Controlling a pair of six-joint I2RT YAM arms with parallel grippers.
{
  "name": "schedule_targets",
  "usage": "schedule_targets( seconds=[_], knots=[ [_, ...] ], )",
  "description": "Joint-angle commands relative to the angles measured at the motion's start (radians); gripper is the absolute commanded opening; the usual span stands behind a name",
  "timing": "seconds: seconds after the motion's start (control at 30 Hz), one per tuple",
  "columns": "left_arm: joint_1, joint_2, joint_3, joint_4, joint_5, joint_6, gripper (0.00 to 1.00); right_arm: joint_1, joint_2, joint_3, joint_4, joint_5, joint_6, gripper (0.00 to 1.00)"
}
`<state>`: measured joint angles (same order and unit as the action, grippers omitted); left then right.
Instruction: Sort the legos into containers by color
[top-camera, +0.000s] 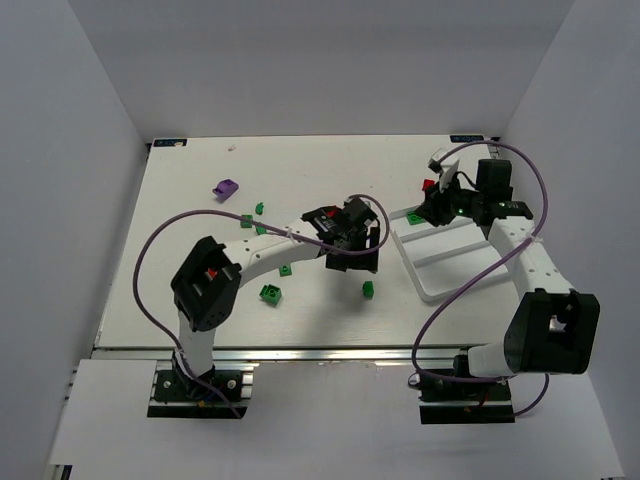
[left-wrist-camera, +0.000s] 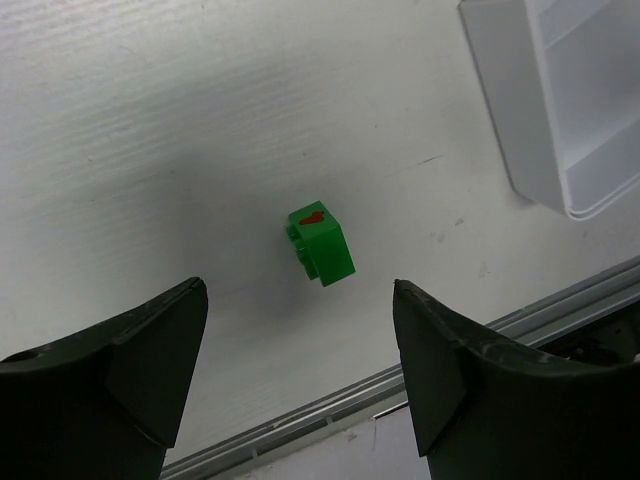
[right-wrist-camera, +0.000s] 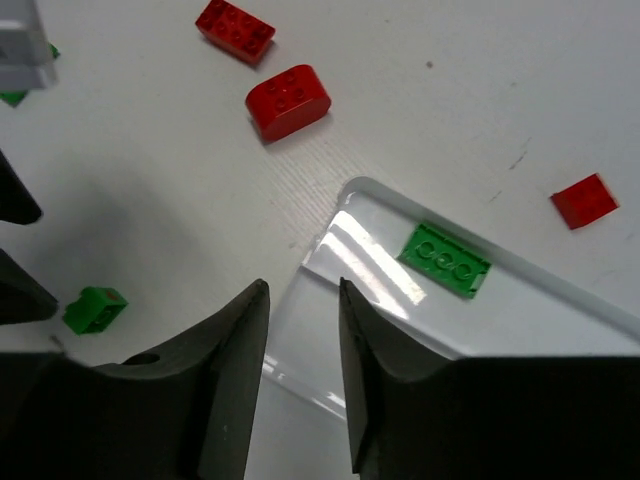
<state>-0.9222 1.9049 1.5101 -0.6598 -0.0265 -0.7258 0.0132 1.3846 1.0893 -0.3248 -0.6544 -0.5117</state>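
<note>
The left gripper (left-wrist-camera: 300, 300) hung over the table (left-wrist-camera: 150, 120) with jaws wide apart and nothing between them. A small green brick (left-wrist-camera: 320, 243) lay on the table in line with the gap, well short of the tray (left-wrist-camera: 510, 110). This brick was longer than wide, its long axis running roughly front to back; its studs seemed to face sideways. The left wrist view showed a red mark on its upper face, which the top view did not resolve. The right gripper (right-wrist-camera: 302, 295) stood above the tray's far left corner, jaws only narrowly apart and empty. A long green brick (right-wrist-camera: 445, 260) lay studs up in that corner, its long axis parallel to the adjoining rim. The right wrist view showed three red bricks (right-wrist-camera: 288, 100) on the table outside the tray; the top view showed only one and part of another beside the left gripper. Only the top view showed a purple brick (top-camera: 226, 187) and loose green bricks (top-camera: 270, 293) at the table's left.
</note>
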Motion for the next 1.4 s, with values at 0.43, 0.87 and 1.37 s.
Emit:
schedule_targets(
  seconds=[0.43,0.87,1.37],
  knots=[
    [-0.058,0.2,0.248,-0.273,0.025,0.031,0.8,-0.048,-0.01,-0.026,0.07,-0.024,0.131,0.45],
    [-0.058,0.309,0.371,-0.296,0.065,0.078,0.73,-0.056,-0.024,-0.048,0.059,-0.03,0.134,0.45],
    [-0.058,0.33,0.407,-0.331,0.04,0.092,0.29,-0.064,-0.024,-0.042,0.052,-0.034,0.131,0.45]
  ],
)
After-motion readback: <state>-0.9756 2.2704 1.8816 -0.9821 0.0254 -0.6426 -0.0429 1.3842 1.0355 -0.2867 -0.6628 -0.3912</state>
